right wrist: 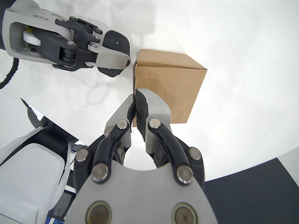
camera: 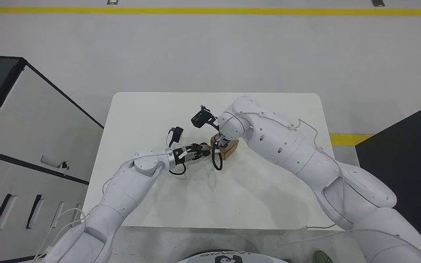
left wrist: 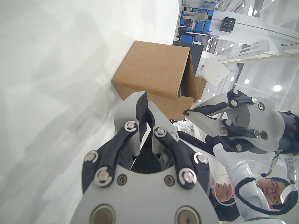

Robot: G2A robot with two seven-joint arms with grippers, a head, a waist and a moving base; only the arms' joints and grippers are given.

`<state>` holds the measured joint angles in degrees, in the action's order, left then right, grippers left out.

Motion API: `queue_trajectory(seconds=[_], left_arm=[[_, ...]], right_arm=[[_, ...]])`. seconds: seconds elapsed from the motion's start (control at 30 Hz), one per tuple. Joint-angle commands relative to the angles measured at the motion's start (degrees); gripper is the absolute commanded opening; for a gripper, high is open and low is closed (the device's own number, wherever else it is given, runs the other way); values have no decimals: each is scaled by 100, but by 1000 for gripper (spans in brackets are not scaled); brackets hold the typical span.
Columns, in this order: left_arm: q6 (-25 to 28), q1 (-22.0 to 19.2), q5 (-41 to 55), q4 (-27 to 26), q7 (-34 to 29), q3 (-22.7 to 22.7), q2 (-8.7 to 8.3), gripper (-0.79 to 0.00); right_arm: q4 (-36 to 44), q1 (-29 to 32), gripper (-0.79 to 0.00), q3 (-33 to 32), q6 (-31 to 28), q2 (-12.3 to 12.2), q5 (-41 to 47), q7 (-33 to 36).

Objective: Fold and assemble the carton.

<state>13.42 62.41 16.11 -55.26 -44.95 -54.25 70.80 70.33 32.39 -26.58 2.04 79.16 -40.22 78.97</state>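
Note:
A small brown carton (camera: 228, 150) stands near the middle of the white table (camera: 276, 197), its sides folded up into a box. In the left wrist view the carton (left wrist: 154, 73) has one end open, with flaps sticking out. My right gripper (right wrist: 135, 99) is shut on the edge of a side flap of the carton (right wrist: 168, 87); it appears as well in the left wrist view (left wrist: 188, 113) and from above (camera: 220, 141). My left gripper (left wrist: 143, 103) is shut with nothing in it, its tip close against the carton's lower corner (right wrist: 127, 62), (camera: 210, 152).
The table's near edge (camera: 217, 227) and a dark cabinet (camera: 26, 85) at the left bound the space. Bare white table surface lies all around the carton. A black floor area (right wrist: 257, 187) lies beyond the table edge.

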Motion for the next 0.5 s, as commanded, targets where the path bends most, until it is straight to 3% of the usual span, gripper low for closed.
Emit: queue_trajectory(seconds=[0.0, 0.1, 0.23, 0.47], left_arm=[[0, 0, 0, 0, 0, 0, 0, -785], [0, 0, 0, 0, 0, 0, 0, -785], [0, 0, 0, 0, 0, 0, 0, -785], [0, 0, 0, 0, 0, 0, 0, -785]], right_arm=[[-5, 7, -785, -5, -8, 10, -26, 14], [-15, 15, -776, -20, -9, 27, -66, 24], [-11, 25, -699, -31, 22, 47, -170, 35], [-44, 52, -751, -57, 8, 84, -263, 86]])
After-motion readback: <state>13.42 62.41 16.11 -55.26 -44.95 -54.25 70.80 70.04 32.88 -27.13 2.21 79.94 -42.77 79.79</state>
